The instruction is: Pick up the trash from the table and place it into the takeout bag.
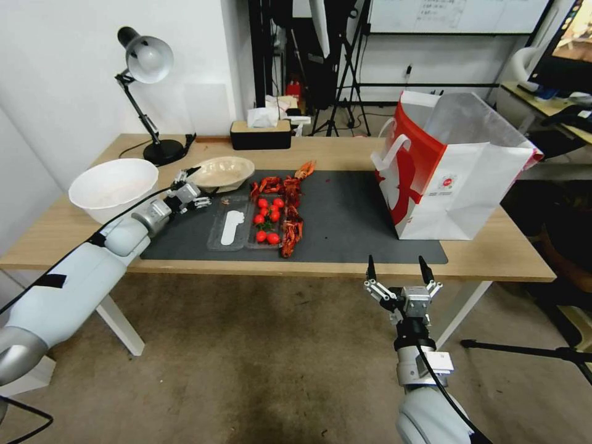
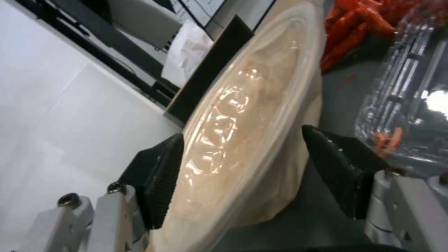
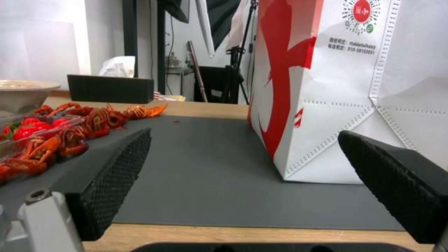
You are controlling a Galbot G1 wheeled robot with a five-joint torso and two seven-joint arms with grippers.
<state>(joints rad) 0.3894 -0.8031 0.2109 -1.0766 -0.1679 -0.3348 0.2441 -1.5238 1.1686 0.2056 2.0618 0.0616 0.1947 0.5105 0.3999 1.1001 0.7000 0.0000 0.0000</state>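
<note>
**Head view: left gripper at the beige bowl, right gripper idle at the desk edge**

On the wide light-wood desk (image 1: pixel 320 151) with its dark grey mat (image 1: pixel 345 216), the left gripper (image 1: pixel 192 186) reaches to the near rim of the shallow beige bowl (image 1: pixel 223 172). The left wrist view shows its two black ribbed fingers (image 2: pixel 161 175) standing on either side of the bowl's rim (image 2: pixel 243 140), which carries a glossy film; whether the pads press the rim or merely straddle it I cannot tell.

Just beside the bowl lies a clear plastic tray (image 1: pixel 246 225) with two compartments: the left holds a white flat piece (image 1: pixel 232 227), the right holds red cherry tomatoes (image 1: pixel 268 219). Red crayfish shells (image 1: pixel 290 203) trail along the tray's far and right sides, lying on the mat.

A large white round bowl (image 1: pixel 113 187) sits at the desk's left end, off the mat.

The large boxy paper takeout bag (image 1: pixel 459 179), white front, red side, white handles, silvery lining, stands upright and open-topped at the mat's right end.

The right gripper (image 1: pixel 399 271) hangs before the desk's near edge, fingers spread wide with nothing between them.
</note>
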